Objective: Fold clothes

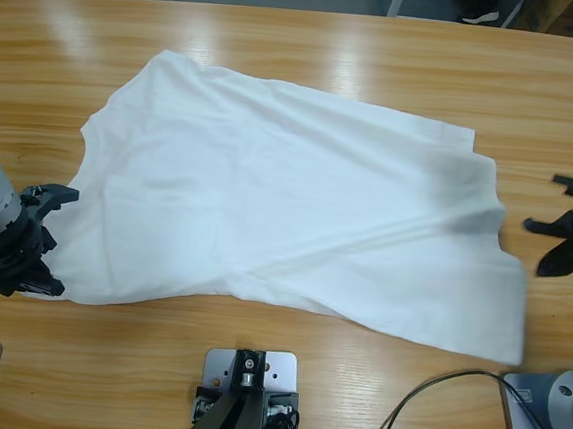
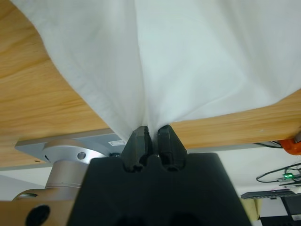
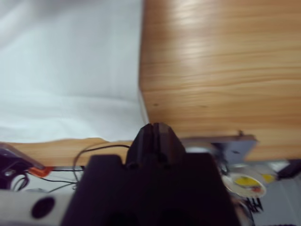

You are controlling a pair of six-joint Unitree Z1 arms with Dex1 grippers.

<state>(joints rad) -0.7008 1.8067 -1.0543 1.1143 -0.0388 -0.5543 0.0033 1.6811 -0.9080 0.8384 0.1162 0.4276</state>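
One of the clothes, a plain white shirt, lies spread across the middle of the wooden table. My left gripper is at the shirt's near left corner. In the left wrist view this gripper is shut on a gathered fold of the white shirt, and the fabric fans out from its tips. My right gripper hovers just off the shirt's right edge, with a strip of bare wood between them. In the right wrist view its jaws are together, and the shirt fills the left half beside them.
Black cables trail over the near right of the table. A grey arm base shows beneath the table edge in the left wrist view. Bare wood runs along the far side and to the right of the shirt.
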